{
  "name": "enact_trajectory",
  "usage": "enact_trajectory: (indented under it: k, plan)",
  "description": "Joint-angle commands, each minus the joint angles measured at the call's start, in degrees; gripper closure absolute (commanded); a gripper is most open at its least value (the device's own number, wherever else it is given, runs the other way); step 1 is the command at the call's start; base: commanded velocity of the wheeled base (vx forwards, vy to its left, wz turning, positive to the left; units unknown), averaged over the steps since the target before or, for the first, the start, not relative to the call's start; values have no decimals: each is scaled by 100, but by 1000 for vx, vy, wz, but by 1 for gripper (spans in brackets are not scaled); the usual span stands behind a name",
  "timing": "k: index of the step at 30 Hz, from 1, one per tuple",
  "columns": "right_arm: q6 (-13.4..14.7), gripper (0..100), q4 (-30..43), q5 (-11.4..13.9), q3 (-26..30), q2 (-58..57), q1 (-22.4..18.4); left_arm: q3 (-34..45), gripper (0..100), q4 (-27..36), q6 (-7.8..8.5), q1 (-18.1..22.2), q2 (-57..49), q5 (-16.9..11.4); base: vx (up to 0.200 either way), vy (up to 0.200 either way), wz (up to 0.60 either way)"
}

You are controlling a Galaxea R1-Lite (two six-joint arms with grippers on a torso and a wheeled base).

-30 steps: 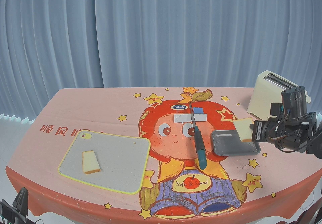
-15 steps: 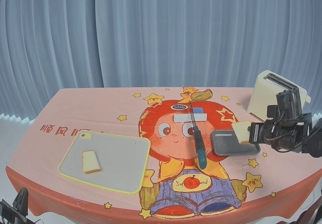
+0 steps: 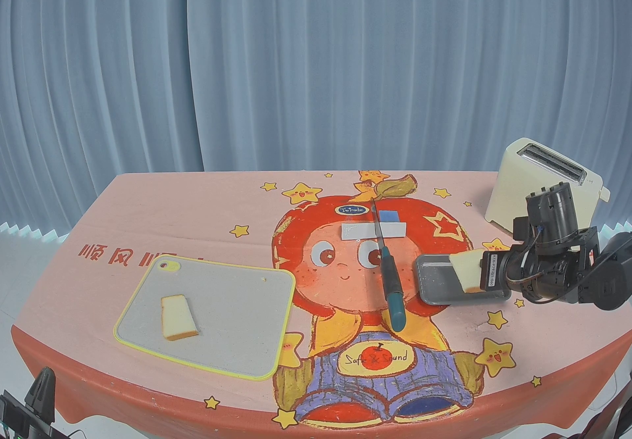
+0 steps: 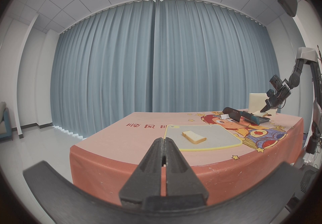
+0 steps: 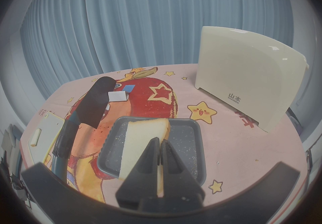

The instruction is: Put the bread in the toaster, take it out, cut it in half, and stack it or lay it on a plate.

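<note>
The left gripper [image 4: 164, 154] hangs off the tabletop's front-left corner, a little above its height. Its fingers are pressed together with nothing between them.

A yellow-rimmed board [image 3: 224, 282] lies near the front-left corner. One bread half [image 3: 178, 317] lies flat on the board's left part.

A knife [image 3: 390, 276] with a teal handle lies across the middle of the tabletop, handle toward the front edge.

A dark grey plate [image 3: 431, 276] sits near the right edge. The right gripper [image 5: 159, 149] reaches in from that edge, fingers pinching the other half [image 5: 142, 144] on edge, low over the plate. Whether it touches the plate cannot be told.

A cream toaster [image 3: 526, 187] stands at the back-right corner.

The cutting looks done, since the bread is in two pieces. One half seems about to be laid on the plate. The one on the board would still need moving.

Both halves are pale cream with a thin light-brown crust. They show no clear browning, so toasting cannot be judged.
</note>
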Motion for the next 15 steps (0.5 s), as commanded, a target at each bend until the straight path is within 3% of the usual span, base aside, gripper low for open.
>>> enact_trajectory:
  k: [1, 8, 13, 14, 15]
  plan:
    - [-1, 100, -10, 5, -13, 74, 6, 101, 100, -2, -1, 5, -31, 0, 0, 0, 0]
    - [228, 100, -317, -3, -4, 320, 24, 101, 100, -2, -1, 5, -31, 0, 0, 0, 0]
    - [202, 100, -449, -3, 67, 356, 6, 101, 100, -2, -1, 5, -31, 0, 0, 0, 0]
    - [210, 0, -449, -3, 67, 356, 6, 101, 100, -2, -1, 5, -31, 0, 0, 0, 0]
    - [210, 0, -440, -3, 75, 347, 15, 101, 100, -2, -1, 5, -31, 0, 0, 0, 0]
